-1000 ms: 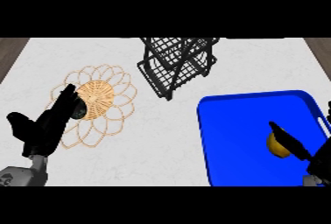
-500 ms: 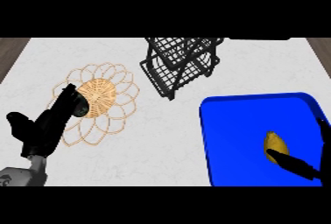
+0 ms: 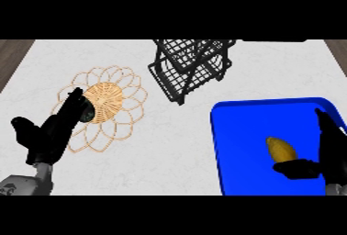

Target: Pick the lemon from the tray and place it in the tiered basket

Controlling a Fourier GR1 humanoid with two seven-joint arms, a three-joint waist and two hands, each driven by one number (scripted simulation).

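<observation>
On the pale marble counter (image 3: pixel 203 137), lower right, the yellow oval lemon (image 3: pixel 280 148) lies in the blue rectangular tray (image 3: pixel 244 137); the right robot hand (image 3: pixel 325 158) brackets it, spread, and could roll it aside.

Both hands in view, neither holding anything.
Left hand (image 3: pixel 51 133) sits near the tabletop's front-left corner, fingers (image 3: pixel 73 98) straight and pointing away toward the far edge, thumb out to the side, grey forearm below it. Right hand (image 3: pixel 325 158) is at the front-right edge, fingers straight, thumb (image 3: pixel 293 167) stuck out leftward.
</observation>
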